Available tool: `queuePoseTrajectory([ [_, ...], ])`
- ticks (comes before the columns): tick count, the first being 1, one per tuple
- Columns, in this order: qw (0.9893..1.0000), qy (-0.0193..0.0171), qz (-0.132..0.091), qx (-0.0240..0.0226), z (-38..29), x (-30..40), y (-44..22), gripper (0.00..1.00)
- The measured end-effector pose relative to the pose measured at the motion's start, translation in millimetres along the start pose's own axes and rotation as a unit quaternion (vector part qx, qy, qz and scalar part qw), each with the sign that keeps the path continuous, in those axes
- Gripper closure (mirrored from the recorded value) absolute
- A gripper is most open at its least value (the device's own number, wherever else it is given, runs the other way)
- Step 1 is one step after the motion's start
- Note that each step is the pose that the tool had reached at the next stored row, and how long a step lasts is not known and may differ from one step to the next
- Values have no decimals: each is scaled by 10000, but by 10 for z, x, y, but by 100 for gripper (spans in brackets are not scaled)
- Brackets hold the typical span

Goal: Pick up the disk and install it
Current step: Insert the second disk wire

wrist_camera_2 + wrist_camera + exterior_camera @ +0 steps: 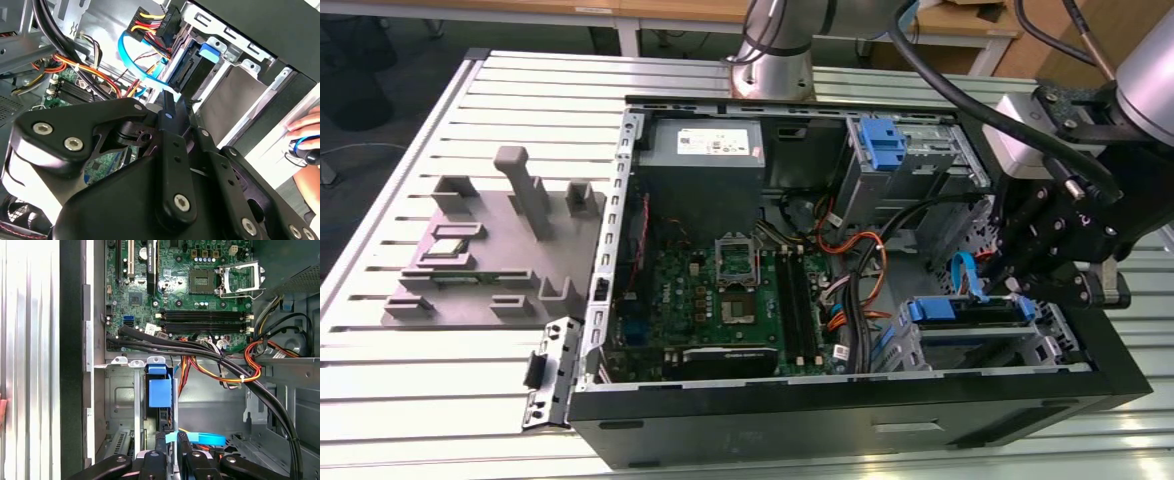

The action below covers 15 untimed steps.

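Ribbed metal tabletop stretches under everything, pale grey and slatted. On it lies an open black computer case, its side panel off and its inside facing up. Toward the exterior view's left of the case sits a grey holder with upright posts and slots.

Inside the case, a grey power supply box with a white sticker fills the far corner. Next to it lies the green circuit board, with its bare processor socket and long memory slots clear in the first wrist view. Thick black cables and orange and yellow wires cross between the board and the drive bays.

The robot arm reaches in from the exterior view's right, and its black tool hangs just above the near drive bay. The disk sits in that bay, its blue rails between the metal bay walls. The tool is right at the disk's end, beside a blue ribbon cable. Whether it is clenched or released I cannot tell.

A person's hand rests at the edge of the second wrist view, outside the case.
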<state>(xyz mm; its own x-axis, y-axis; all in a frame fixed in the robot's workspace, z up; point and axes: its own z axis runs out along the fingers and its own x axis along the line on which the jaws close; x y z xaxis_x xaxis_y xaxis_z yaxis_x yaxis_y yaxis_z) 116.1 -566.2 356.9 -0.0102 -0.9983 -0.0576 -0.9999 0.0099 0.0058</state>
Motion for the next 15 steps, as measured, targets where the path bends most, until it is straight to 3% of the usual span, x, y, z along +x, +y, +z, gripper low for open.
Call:
queuePoseTrajectory([
  [15, 10000, 0, 0, 0, -17, -1, -22, 76],
])
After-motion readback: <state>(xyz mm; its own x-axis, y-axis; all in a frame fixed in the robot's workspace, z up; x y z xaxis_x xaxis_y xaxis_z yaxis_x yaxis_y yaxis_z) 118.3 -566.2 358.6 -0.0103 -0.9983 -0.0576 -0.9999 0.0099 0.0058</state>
